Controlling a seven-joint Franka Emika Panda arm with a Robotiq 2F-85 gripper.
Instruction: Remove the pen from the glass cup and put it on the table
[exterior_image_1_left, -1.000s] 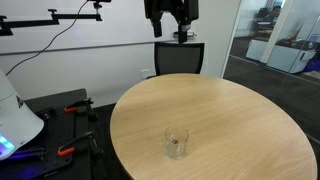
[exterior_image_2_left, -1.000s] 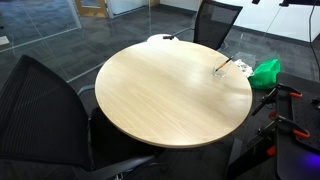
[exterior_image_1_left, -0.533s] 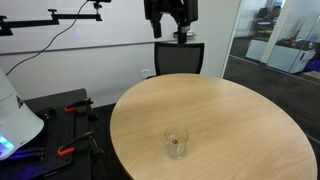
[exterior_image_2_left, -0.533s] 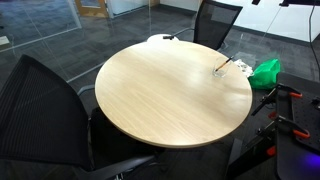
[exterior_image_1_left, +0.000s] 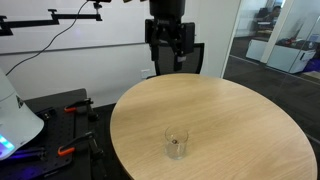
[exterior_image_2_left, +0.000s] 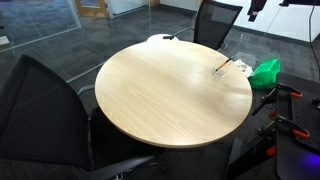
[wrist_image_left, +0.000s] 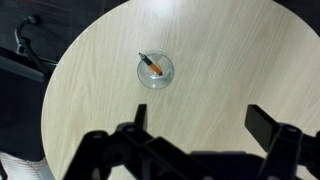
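Wrist view is looking straight down onto the table (wrist_image_left: 230, 50), where the glass cup (wrist_image_left: 155, 71) is standing upright on the light wood top, closer to the rim than to the middle; the pen (wrist_image_left: 150, 64) is sitting tilted inside the cup, its dark end leaning up against the rim and its orange-red part lying down in the glass; the gripper (wrist_image_left: 200, 112) is hanging high over the table with its two dark fingers (wrist_image_left: 264, 122) spread wide and nothing between them; the cup is lying beyond the fingers in this view, well apart from them, and nearer the finger on the picture's left

In an exterior view the gripper (exterior_image_1_left: 168, 58) is hovering well above the far edge of the table (exterior_image_1_left: 240, 110), in front of a black chair (exterior_image_1_left: 197, 62), with its jaws pointing down and parted; the glass cup (exterior_image_1_left: 177, 143) is standing near the closest edge of the round top, with a reddish trace of the pen (exterior_image_1_left: 177, 148) showing through the glass

In an exterior view the glass itself is too faint to make out for certain, though a thin dark stroke near the table's rim is probably the pen (exterior_image_2_left: 220, 70); a green object (exterior_image_2_left: 266, 72) is lying just beyond that rim
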